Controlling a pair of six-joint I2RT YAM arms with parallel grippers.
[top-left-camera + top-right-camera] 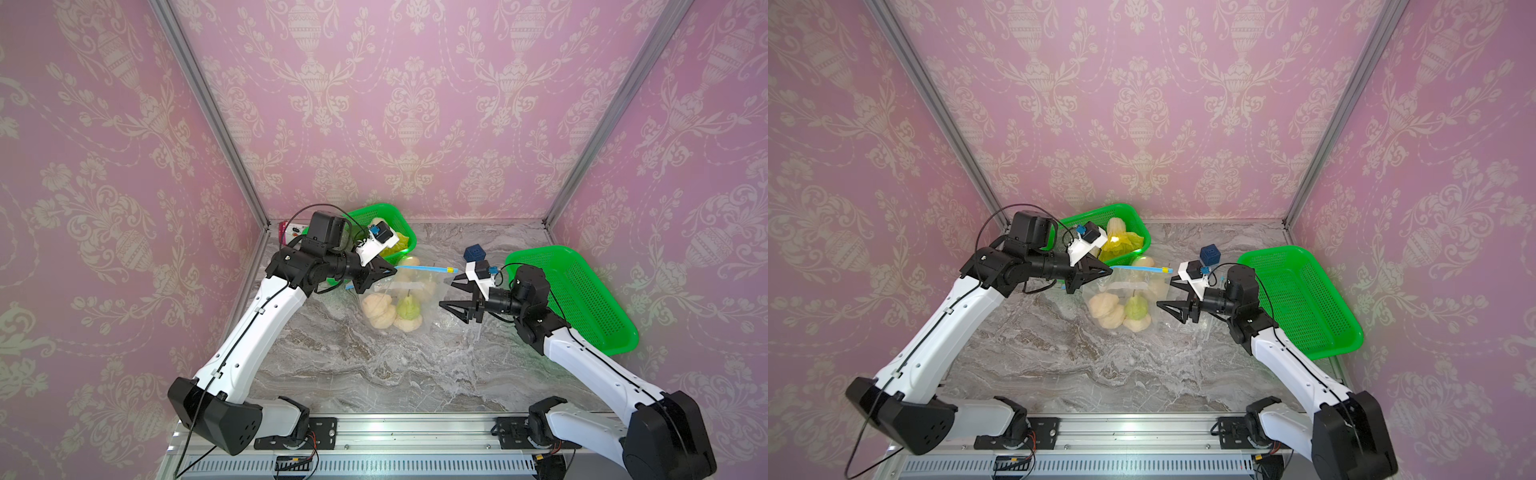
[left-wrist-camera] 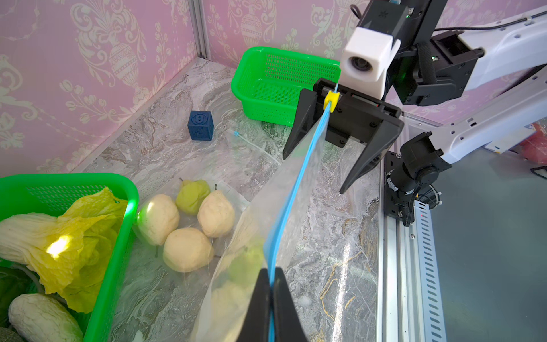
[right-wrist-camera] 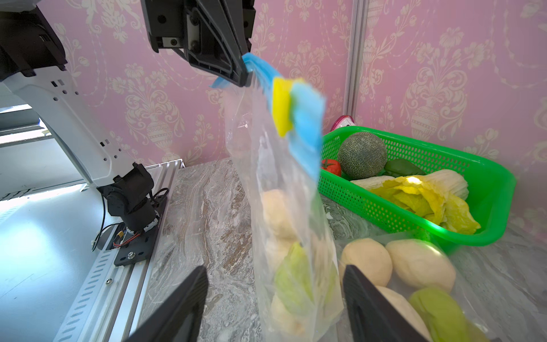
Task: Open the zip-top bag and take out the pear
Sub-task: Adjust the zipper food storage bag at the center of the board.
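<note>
The clear zip-top bag point(image 1: 405, 291) rests on the marble table with several pears inside, pale ones point(image 1: 376, 309) and a green pear point(image 1: 409, 307). My left gripper point(image 1: 392, 272) is shut on the bag's blue zip strip point(image 2: 296, 189) and holds that edge up off the table. The strip runs taut to a yellow slider point(image 1: 449, 270) at its far end. My right gripper point(image 1: 448, 294) stands open just beside the slider end and holds nothing. In the right wrist view the hanging bag point(image 3: 284, 207) shows between its spread fingers point(image 3: 201, 272), and the slider point(image 3: 282, 106) looks blurred.
A green basket point(image 1: 399, 216) at the back left holds cabbage, a melon and a tomato. A second green basket point(image 1: 582, 291) sits behind my right arm. A dark blue cube point(image 1: 476, 251) stands near the back. The metal rail point(image 1: 395, 432) borders the front.
</note>
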